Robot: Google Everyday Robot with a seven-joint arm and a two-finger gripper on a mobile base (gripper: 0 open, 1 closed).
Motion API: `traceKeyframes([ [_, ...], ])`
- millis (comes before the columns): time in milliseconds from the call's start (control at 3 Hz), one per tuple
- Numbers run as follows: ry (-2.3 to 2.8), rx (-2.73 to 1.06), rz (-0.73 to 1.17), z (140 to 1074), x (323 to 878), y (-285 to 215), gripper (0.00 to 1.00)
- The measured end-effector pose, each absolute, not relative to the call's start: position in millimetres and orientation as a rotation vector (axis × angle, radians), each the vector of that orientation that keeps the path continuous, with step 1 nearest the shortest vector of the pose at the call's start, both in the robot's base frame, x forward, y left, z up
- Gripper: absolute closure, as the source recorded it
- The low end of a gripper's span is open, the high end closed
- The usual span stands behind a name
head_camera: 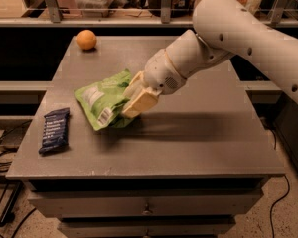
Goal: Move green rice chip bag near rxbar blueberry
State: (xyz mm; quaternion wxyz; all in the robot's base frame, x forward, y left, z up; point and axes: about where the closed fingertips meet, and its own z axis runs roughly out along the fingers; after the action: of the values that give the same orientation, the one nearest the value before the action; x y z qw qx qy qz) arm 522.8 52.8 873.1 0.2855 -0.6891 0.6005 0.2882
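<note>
Pinched in gripper (129,102) at mid worktop (198,133): crinkly green bag (100,102), tilted, white label up. Flat by left edge, near it: navy bar (54,130).

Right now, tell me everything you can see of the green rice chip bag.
The green rice chip bag is bright green, crinkly, glossy film, puffed, with a white label panel and barcode facing the camera. It is tilted over the left-middle of the table, its right side clamped in the gripper. I cannot tell whether its lower edge touches the tabletop. It is apart from the rxbar blueberry, which lies to its left.
</note>
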Motion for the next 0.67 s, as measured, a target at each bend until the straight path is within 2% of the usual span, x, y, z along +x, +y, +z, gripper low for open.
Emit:
traceKeyframes([
  [667, 1.446, -1.911, 0.888, 892.7, 477.0, 94.3, 0.37],
])
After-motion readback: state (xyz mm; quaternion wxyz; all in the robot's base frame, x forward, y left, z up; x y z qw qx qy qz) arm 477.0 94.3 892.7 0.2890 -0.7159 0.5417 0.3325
